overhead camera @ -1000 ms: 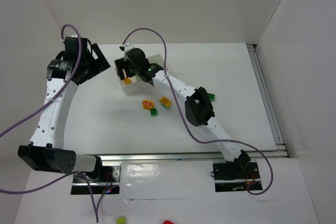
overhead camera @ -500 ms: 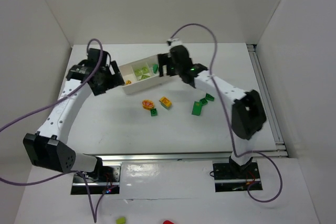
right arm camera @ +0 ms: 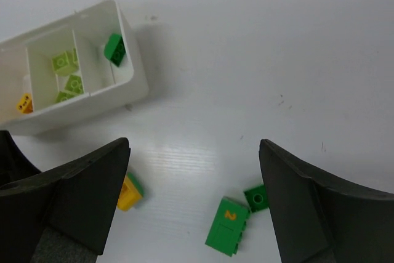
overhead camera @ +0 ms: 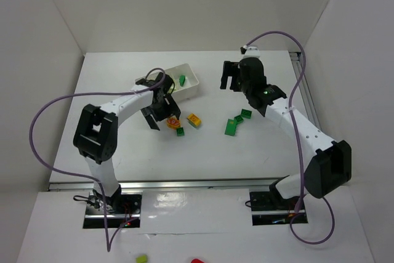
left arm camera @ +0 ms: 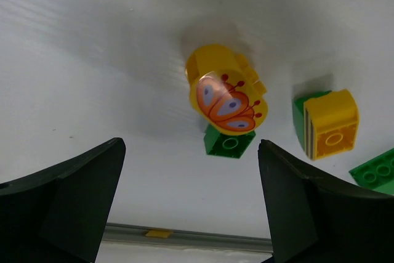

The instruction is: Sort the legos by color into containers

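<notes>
The white tray (right arm camera: 92,106) holds an orange brick (right arm camera: 24,103) in its left compartment, lime bricks (right arm camera: 69,72) in the middle one and a dark green brick (right arm camera: 114,48) in the right one. In the top view my left arm hides the left part of the tray (overhead camera: 189,90). My left gripper (overhead camera: 164,115) (left arm camera: 191,146) is open and empty, just short of a yellow butterfly piece (left arm camera: 226,97) next to a small green brick (left arm camera: 229,143). A yellow brick (left arm camera: 329,124) lies to its right. My right gripper (overhead camera: 233,83) (right arm camera: 194,146) is open and empty, above the table right of the tray.
A green brick marked 2 (right arm camera: 228,226) (overhead camera: 231,127) and smaller green bricks (overhead camera: 245,114) lie on the table right of centre, below my right gripper. The side wall (overhead camera: 332,47) rises at the table's right edge.
My left arm swung from the far left, past the tray, to just above the butterfly piece. My right arm drew back from the tray to the right.
</notes>
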Tool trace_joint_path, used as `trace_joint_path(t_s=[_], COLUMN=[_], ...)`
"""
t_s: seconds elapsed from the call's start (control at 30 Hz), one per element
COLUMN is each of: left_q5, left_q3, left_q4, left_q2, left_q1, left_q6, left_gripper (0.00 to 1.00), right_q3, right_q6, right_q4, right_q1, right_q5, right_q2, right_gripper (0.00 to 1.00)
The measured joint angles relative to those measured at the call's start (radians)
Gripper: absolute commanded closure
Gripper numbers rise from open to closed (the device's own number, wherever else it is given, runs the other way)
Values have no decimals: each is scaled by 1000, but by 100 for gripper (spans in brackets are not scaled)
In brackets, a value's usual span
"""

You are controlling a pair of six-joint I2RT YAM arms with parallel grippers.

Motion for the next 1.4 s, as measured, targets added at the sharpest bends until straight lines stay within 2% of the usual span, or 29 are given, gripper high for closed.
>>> trace_joint_path(t_s=[0.23, 0.47, 0.5, 0.6, 0.67, 0.7, 0.77, 0.8, 0.9, 1.03, 1.17, 1.4], left_q5=[-11, -55, -61, -73, -80, -83, -85, -90, -111, -152, -191, -259], left_q3=[41, 39, 35, 30, 30, 31, 33, 33, 37, 50, 94, 306], left_q4=[56, 95, 106, 126, 137, 140, 145, 148, 146, 127, 97, 54], left_q2=[106, 157, 157, 158, 159, 161, 161, 161, 161, 136, 48, -60], left_q1=[-42, -51, -51, -53, -54, -54, -56, -58, -68, -84, -88, 11], left_q6=[-133, -234, -240, -257, -261, -261, -256, -253, -238, -200, -124, 51], left_gripper=[3, 21, 26, 30, 42, 44, 53, 64, 78, 78, 78, 78], right_q3=[-15, -25, -29, -39, -44, -45, -47, -47, -47, -47, -47, -47], right_q6=[-15, -38, -39, -42, -42, -43, -43, -43, -45, -45, -46, -40], right_q4=[-64, -77, -77, -84, -90, -93, -100, -101, -102, -103, -111, -119], right_q1=[-31, -67, -72, -86, -93, -97, -102, -103, -103, -103, -103, -74], right_q5=[-32, -63, -65, -78, -82, -87, -91, -91, -95, -94, -98, -113], right_q2=[-27, -80, -82, -82, -82, -82, -82, -82, -82, -82, -81, -67], right_gripper=[7, 7, 7, 7, 7, 7, 7, 7, 7, 7, 7, 7])
